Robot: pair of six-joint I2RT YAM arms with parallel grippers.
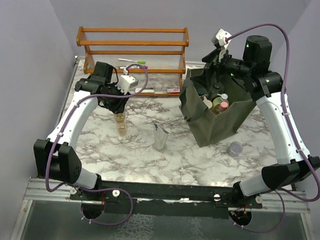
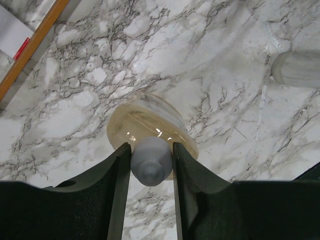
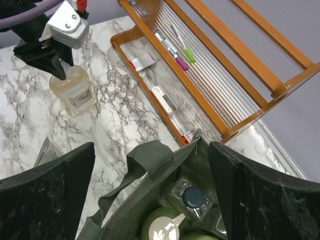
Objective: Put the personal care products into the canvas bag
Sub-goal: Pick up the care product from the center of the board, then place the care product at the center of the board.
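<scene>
The left gripper (image 2: 150, 148) reaches down at a slant to the beige bottle (image 2: 150, 117), its fingers (image 2: 117, 175) pressed on both sides of the pale cap (image 2: 148, 167); the bottle stands upright on the marble table (image 2: 240, 75), its long axis vertical; the canvas bag (image 1: 214, 120) lies well to its right, under the right gripper (image 3: 150, 147), whose jaws are wide apart; the bottle's foot is hidden, and I cannot judge how firm the grip is.

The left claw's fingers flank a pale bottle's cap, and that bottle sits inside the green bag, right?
No: the pale bottle stands on the table, left of the green bag; the top external view shows it. The left gripper does flank its cap.
</scene>
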